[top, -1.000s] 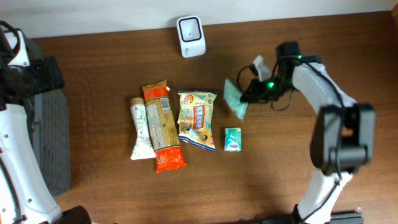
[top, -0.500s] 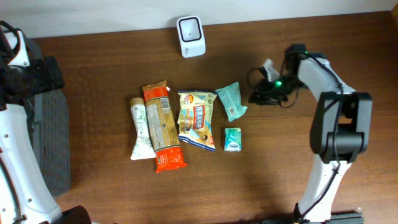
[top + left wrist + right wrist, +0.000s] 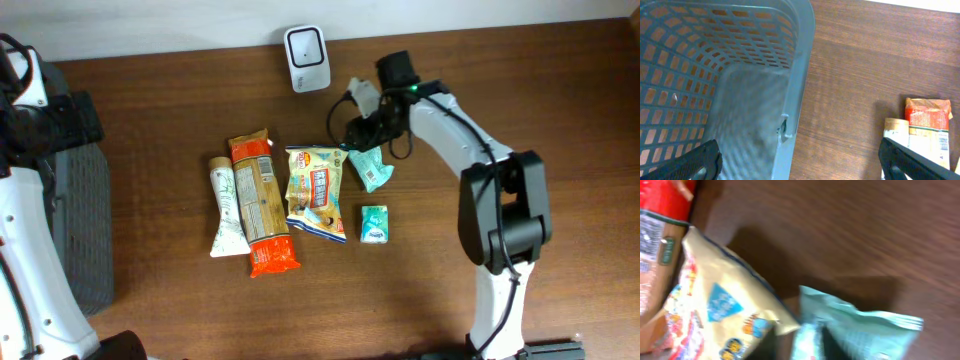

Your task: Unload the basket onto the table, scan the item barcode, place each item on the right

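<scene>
Several packaged items lie in a row on the table: a white tube, a red-orange pack, a yellow snack bag, a small teal box and a teal pouch. The white scanner stands at the back. My right gripper is over the pouch's upper left end. In the blurred right wrist view, its dark fingers stand close together on either side of a strip of the teal pouch. The right gripper may be gripping or not. My left gripper is wide open over the basket's rim.
A grey mesh basket sits at the table's left edge, its rim under my left wrist. The yellow snack bag lies right beside the pouch, touching or nearly so. Bare wood lies to the right and front of the items.
A second ago my right gripper held the teal pouch up. Then the pouch lay on the table with the gripper off to its right. Now the gripper is back over it, jaws partly open.
</scene>
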`<state>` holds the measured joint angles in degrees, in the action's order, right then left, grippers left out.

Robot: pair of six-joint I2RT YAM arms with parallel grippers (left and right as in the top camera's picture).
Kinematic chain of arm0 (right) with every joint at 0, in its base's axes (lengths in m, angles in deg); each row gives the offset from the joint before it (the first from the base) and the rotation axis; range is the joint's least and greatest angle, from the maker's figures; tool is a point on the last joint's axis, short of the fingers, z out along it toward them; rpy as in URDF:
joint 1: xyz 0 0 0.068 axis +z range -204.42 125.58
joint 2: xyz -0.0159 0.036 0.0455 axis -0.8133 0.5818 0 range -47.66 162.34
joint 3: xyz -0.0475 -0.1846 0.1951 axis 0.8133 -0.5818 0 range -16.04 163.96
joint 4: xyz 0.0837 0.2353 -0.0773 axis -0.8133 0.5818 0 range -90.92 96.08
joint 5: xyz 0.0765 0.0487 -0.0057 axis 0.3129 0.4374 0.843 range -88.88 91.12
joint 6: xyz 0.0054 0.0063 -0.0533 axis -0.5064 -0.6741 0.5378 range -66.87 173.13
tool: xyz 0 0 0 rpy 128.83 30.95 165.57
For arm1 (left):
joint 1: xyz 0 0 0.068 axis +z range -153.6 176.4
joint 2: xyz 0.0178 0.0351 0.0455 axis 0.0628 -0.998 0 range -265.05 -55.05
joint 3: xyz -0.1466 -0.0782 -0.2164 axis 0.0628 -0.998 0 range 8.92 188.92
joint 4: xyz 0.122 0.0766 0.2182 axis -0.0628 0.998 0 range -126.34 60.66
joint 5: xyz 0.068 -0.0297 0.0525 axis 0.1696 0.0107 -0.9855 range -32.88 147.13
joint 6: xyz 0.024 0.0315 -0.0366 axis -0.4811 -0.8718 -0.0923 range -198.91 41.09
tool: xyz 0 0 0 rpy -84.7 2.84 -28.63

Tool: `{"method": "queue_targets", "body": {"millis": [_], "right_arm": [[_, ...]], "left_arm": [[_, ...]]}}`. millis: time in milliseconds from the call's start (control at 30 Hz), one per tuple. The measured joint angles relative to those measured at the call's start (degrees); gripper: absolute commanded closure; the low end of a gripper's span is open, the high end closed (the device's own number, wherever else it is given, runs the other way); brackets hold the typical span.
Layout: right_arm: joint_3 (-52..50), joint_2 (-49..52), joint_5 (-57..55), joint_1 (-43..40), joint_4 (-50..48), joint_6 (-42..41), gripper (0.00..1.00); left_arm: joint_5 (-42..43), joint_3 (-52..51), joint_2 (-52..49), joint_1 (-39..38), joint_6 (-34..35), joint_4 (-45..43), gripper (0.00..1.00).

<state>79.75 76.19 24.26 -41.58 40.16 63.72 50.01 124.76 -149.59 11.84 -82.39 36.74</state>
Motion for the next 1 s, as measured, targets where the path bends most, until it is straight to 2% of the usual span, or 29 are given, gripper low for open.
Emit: {"method": "queue_targets", "body": {"millis": [167,300,333,367,433,500,533,600,667,733,767,800,867,1000], "right_arm": [[0.04,1.86,-4.31,0.00,2.10,-10.29,0.96],[0.66,2.01,-9.38,-4.22,6.91,-19.80,0.96],[0.98,2.01,-10.69,-6.58,9.79,-22.71,0.93],[1.03,2.01,-11.50,-8.24,11.06,-24.26,0.85],[2.10,2.12,-11.30,-12.39,19.91,-25.75,0.60],[5.44,2.56,-6.95,-15.87,29.75,-21.46,0.34],[7.72,2.58,-3.67,-17.14,31.34,-18.67,0.32],[9.16,2.58,1.90,-19.17,33.53,-14.12,0.34],[9.16,2.67,7.89,-20.92,36.17,-9.64,0.42],[9.16,2.67,11.93,-19.61,36.15,-5.97,0.60],[9.20,2.67,12.61,-16.04,32.09,-6.14,0.75],[9.05,2.73,12.07,-11.76,27.04,-8.31,0.87],[8.76,2.86,7.23,-5.01,18.58,-16.20,0.96],[7.78,2.86,-5.84,2.51,14.32,-29.07,0.96]], "left_arm": [[-0.02,0.00,0.00,0.00,0.00,0.00,0.01],[0.00,0.00,0.00,0.00,0.00,0.02,0.01],[0.00,0.00,0.00,0.00,0.00,0.02,0.01],[0.00,0.00,0.00,0.00,0.00,0.00,0.01],[0.02,0.00,0.00,0.00,0.00,0.07,0.01],[0.02,0.00,0.00,0.00,0.00,0.02,0.01],[0.00,0.00,0.00,0.00,0.00,0.02,0.01],[-0.02,0.00,0.00,0.00,0.00,0.02,0.01],[0.00,0.00,0.00,0.00,0.00,0.00,0.01],[0.00,0.00,0.00,0.00,0.00,0.02,0.01],[0.00,0.00,0.00,0.00,0.00,0.07,0.01],[-0.02,0.00,0.00,0.00,0.00,0.09,0.01],[0.00,0.00,0.00,0.00,0.00,-0.09,0.01],[0.00,0.00,0.00,0.00,0.00,0.00,0.01]]}}
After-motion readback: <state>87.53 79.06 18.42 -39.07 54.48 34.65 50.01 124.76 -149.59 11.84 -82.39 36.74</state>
